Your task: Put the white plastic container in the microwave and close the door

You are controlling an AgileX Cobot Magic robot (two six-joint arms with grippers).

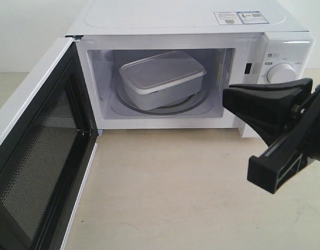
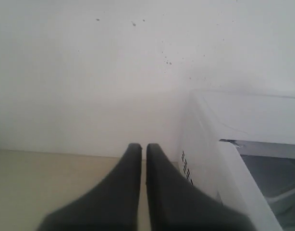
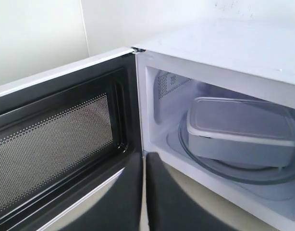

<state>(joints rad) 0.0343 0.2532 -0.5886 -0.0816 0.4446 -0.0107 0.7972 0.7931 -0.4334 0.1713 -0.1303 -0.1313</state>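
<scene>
Plastic box (image 1: 161,78) already inside microwave (image 1: 149,21); door (image 1: 40,156) swung open left. Left pincer (image 2: 141,147), closed and empty, sits outside door, likely nearer for pushing; right pincer (image 3: 143,158) closed too.

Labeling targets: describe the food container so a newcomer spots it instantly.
Find the white microwave with its door swung open. Inside, on the glass turntable, sits the white plastic container. It is the only lidded rectangular box there.

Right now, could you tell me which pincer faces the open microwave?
The right pincer: it sits before the open microwave, the white plastic container visible inside. The left pincer points past the microwave's vented outer side toward the wall.
</scene>
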